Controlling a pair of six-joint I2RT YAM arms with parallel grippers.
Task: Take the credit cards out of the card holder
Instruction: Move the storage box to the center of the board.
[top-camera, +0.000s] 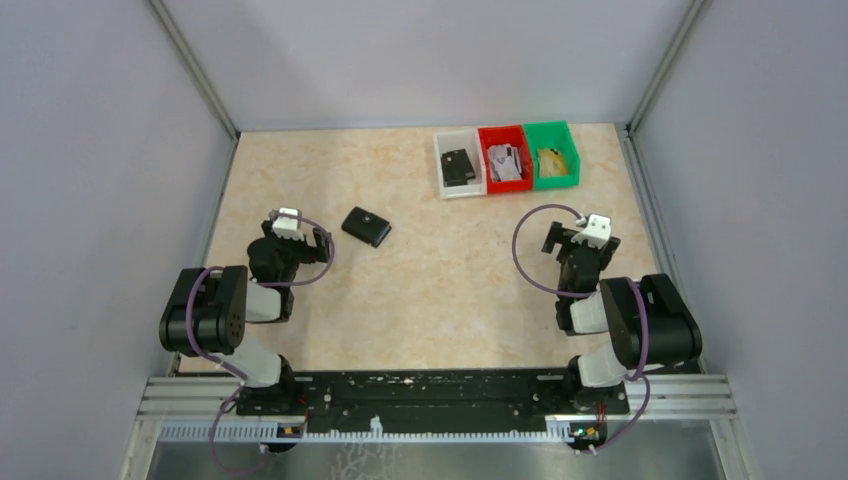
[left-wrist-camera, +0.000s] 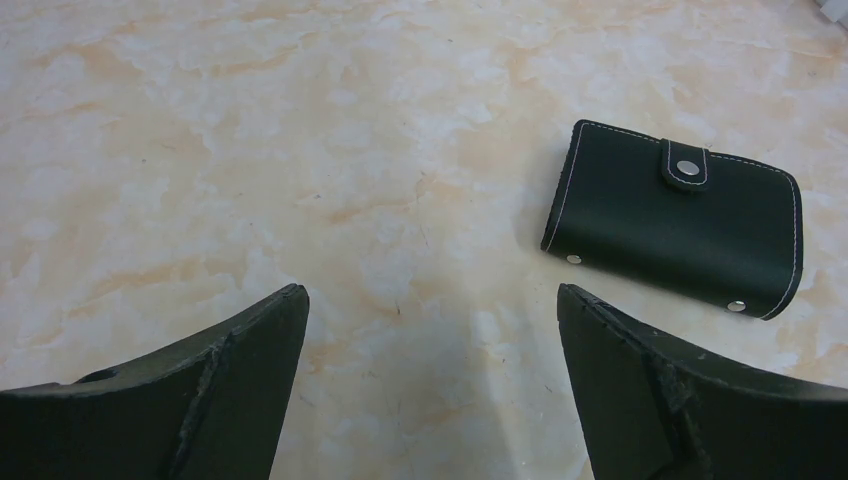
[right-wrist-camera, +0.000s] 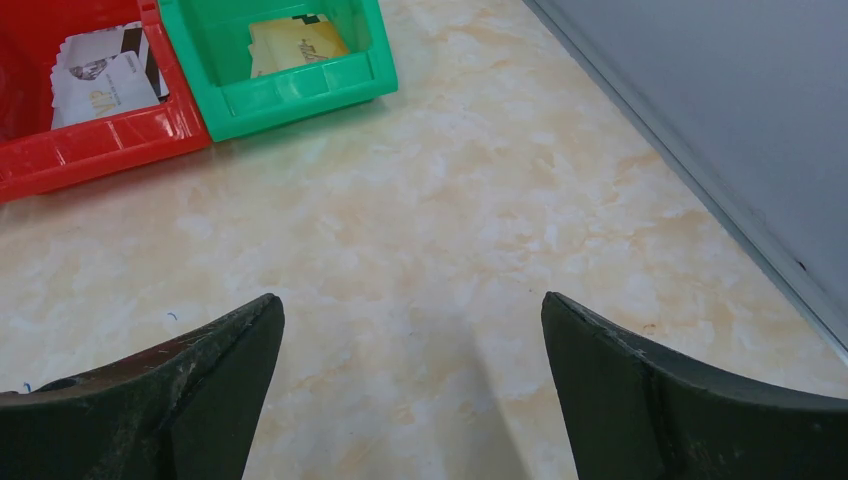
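Closed and lying flat on the marbled table (left-wrist-camera: 250, 150): the card holder (left-wrist-camera: 675, 215), black with white stitching, snap tab (left-wrist-camera: 685, 166) folded over the edge and fastened, so nothing of the inside on show. Placed left of the table's middle, just ahead and to the right of the left gripper (left-wrist-camera: 430, 290), apart from it and well apart from the bins at the far edge. No brand or stamp to be made out on the leather, only three metal studs. Left fingers (left-wrist-camera: 250, 380) spread wide over bare table, pinching nothing; only the dark inner faces in view, the rest cut off by the bottom edge. Right gripper (right-wrist-camera: 410, 297) likewise gaping, nothing between the fingers, tips short of the bins. Seen from the right wrist: grey-white cards (right-wrist-camera: 100, 75) with a dark stripe in the red bin (right-wrist-camera: 90, 150), small print and a yellowish mark on them too blurred to read, bin clipped by the top edge. Gold cards (right-wrist-camera: 295, 42) in the green bin (right-wrist-camera: 300, 90), half hidden behind its front wall, no legible text. In the overhead view only, a white bin (top-camera: 443, 170) holding black cards (top-camera: 458, 166), too small for detail.
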